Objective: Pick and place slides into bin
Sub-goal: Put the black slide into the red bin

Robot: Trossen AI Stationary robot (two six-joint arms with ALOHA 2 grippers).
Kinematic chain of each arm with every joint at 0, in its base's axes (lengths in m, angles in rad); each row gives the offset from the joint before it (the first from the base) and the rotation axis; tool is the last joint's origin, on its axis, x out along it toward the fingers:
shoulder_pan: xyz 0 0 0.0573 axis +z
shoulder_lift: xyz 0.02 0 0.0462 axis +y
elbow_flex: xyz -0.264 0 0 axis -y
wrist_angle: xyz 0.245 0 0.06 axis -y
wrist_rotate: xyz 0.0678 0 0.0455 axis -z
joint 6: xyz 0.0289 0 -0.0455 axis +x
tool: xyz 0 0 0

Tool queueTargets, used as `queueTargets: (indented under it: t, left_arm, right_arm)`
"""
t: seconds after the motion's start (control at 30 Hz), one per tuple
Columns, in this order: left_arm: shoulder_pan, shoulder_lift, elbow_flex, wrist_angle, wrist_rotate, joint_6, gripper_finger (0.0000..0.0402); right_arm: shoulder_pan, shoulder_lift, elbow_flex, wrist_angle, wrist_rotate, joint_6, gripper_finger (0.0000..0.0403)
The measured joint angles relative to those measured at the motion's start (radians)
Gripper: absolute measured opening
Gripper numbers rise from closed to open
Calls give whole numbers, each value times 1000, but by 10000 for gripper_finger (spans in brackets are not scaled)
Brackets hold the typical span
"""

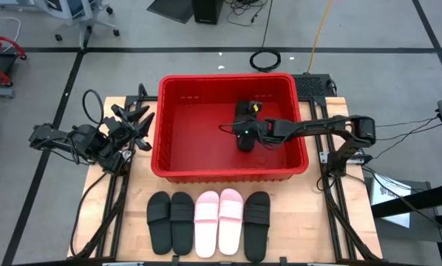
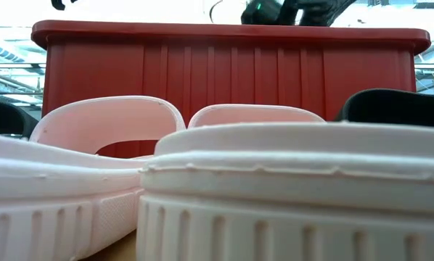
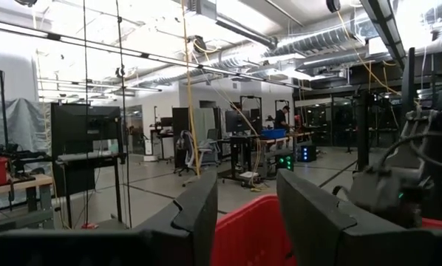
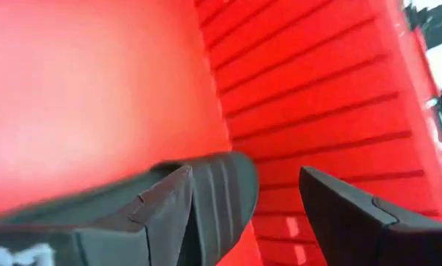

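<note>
The red bin (image 1: 178, 140) at the frame's centre held one black slide (image 1: 245, 123) toward its right half. The right gripper (image 1: 241, 133) hung inside over it, fingers spread, one finger (image 4: 165, 214) over the slide. Five slides (image 1: 208, 222) lay in a row below the bin. The left gripper (image 1: 136, 122) waited at the left, fingers apart
</note>
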Motion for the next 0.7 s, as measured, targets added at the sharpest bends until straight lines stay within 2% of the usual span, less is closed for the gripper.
queueTargets:
  t: [0.17,0.33,0.5,0.6,0.7]
  left_arm:
    - [0,0,0,2,50,-53,147]
    - [0,0,0,7,259,-114,147]
    - [0,0,0,21,465,-182,147]
    - [0,0,0,23,552,-209,147]
    - [0,6,0,23,617,-223,147]
  right_arm:
    - [46,-80,0,26,1,-29,238]
    - [90,-152,0,58,0,-35,238]
    - [148,-199,0,115,-4,72,238]
    - [188,-221,0,147,-9,158,238]
    - [224,-235,0,176,-70,206,238]
